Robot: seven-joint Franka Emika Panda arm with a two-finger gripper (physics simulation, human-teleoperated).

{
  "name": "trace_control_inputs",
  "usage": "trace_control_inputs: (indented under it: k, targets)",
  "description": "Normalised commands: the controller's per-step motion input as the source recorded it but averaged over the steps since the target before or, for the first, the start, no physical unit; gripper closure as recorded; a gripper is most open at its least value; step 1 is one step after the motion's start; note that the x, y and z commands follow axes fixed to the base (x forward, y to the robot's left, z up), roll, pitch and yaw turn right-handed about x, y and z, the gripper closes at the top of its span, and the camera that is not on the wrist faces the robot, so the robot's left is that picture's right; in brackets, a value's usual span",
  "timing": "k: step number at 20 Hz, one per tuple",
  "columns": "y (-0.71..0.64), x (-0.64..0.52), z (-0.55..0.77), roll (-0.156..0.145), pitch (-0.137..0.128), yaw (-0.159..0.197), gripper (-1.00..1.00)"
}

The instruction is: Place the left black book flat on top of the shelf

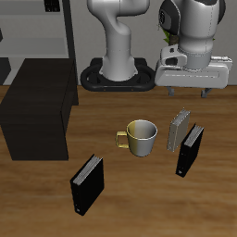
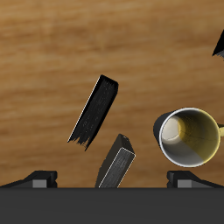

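The left black book stands upright on the wooden table, close beside a grey book. It also shows in the wrist view, with the grey book next to it. The shelf is a low black cabinet with a flat top at the far side of the table from the book. My gripper hangs open and empty above the two books, a little farther back than they stand. In the wrist view the gripper is wide open, with both fingertips at the frame's bottom edge.
A yellow-lined mug stands beside the grey book and shows in the wrist view. A second black book stands near the table's front edge, just visible in the wrist view. A tall dark open-frame rack stands behind the shelf.
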Motion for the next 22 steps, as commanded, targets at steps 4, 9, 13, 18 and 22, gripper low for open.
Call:
trace_control_inputs:
  k: [4,9,13,18,22]
  targets:
    - [0.15,0.14,-0.12,0.013,-0.045,-0.011,-1.0]
    - [0.13,0.08,-0.09,0.006,-0.019,-0.006,-1.0]
    - [0.18,0.08,-0.2,0.015,-0.04,0.019,-1.0]
    - [0.09,0.12,-0.16,0.014,-0.015,-0.045,-1.0]
    - [0.02,0.11,-0.22,-0.009,0.018,-0.011,-1.0]
